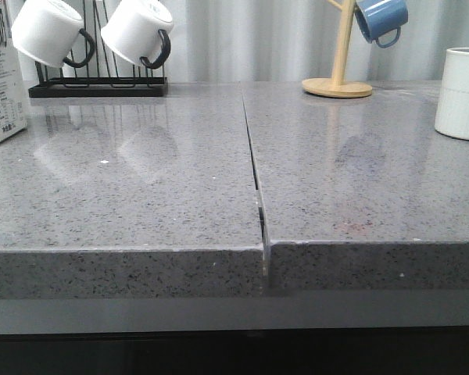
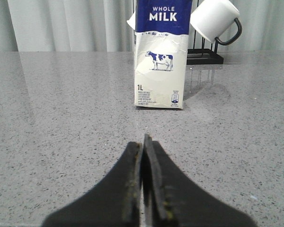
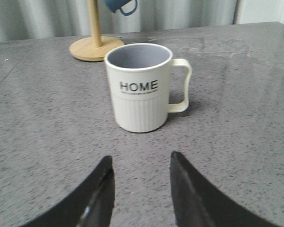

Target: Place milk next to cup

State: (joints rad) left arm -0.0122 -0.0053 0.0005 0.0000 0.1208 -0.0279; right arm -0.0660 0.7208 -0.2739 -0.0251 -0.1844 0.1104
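We have not yet taken the milk (image 2: 160, 54): it stands upright ahead of our left gripper (image 2: 145, 142), whose jaws are pressed together. The cup (image 3: 141, 87) sits before our parted right gripper (image 3: 139, 163), seemingly far across the table. Next: part the left jaws, advance.

the light is soft and even, coming from above and a little from behind. the polished grey speckled stone worktop (image 1: 141, 180) shines and carries pale mirror images of the white mugs with black handles (image 1: 137, 31) in the front view. the tall white and blue milk carton (image 2: 160, 54) is sharp and throws a faint shadow toward the rack side. the large white ribbed "home" mug (image 3: 139, 87) looks slightly soft, with a small dark shadow under its handle. the black pincer fingers (image 3: 102, 194) are blurred, being very near to the lens.
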